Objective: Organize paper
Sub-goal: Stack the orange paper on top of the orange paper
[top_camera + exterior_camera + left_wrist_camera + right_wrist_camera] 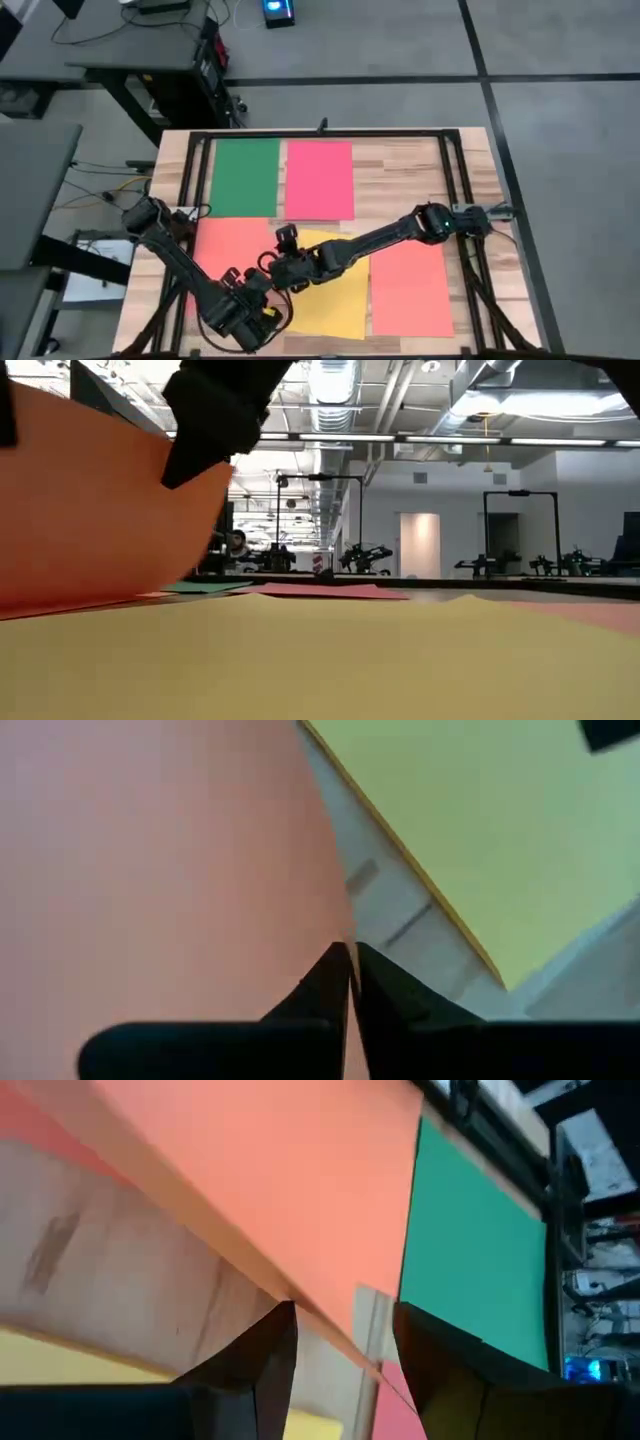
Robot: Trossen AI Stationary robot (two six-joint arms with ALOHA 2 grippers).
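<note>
Near the surface's front edge, I see the left end effector [350, 982] pinched shut on the orange sheet's [225, 240] lifted edge. Right end effector [345, 1350], fingers apart, hovers just beside it, over the yellow sheet [335, 300].

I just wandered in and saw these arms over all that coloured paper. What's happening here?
Two robot arms are sorting sheets of coloured paper on a wooden table. The left gripper is pinched shut on the edge of an orange sheet, lifting that side off the table. The right gripper is open beside the same sheet's raised edge. A yellow sheet and another orange sheet lie flat nearby, with a green sheet and a pink-red sheet at the far side.
</note>
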